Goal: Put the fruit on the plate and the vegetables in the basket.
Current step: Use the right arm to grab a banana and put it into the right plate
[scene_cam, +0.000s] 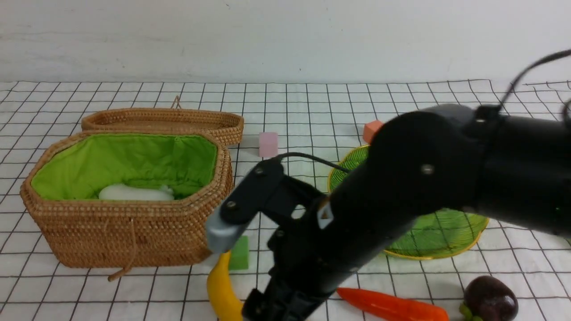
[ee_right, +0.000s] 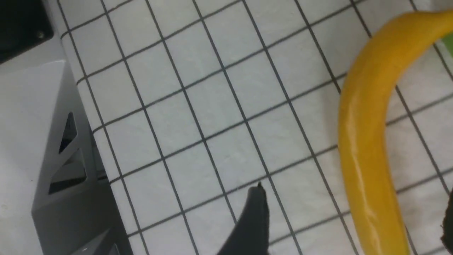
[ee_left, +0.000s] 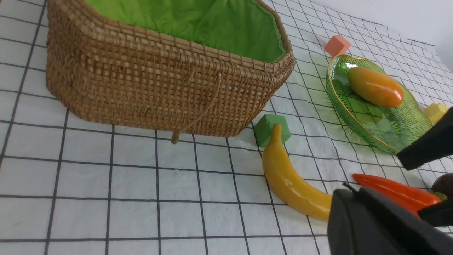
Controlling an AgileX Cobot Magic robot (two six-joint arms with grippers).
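Note:
The banana (scene_cam: 221,290) lies on the cloth in front of the basket (scene_cam: 125,232). My right gripper (ee_right: 352,219) is open and low over it, one finger on each side of the banana (ee_right: 368,141). The white radish (scene_cam: 134,193) lies in the basket. The mango (ee_left: 375,86) lies on the green plate (ee_left: 385,131); my right arm hides it in the front view. The red-orange pepper (scene_cam: 392,305) and the mangosteen (scene_cam: 490,298) lie near the front edge, right of the banana. My left gripper (ee_left: 345,189) is shut and empty, off to the left. The gourd is out of view.
The basket's lid (scene_cam: 165,120) lies open behind it. A green cube (scene_cam: 239,253) touches the banana's far tip. A pink cube (scene_cam: 268,144) and an orange cube (scene_cam: 372,130) sit further back. A yellow cube (ee_left: 436,111) sits beside the plate. My right arm crosses over the plate (scene_cam: 441,236).

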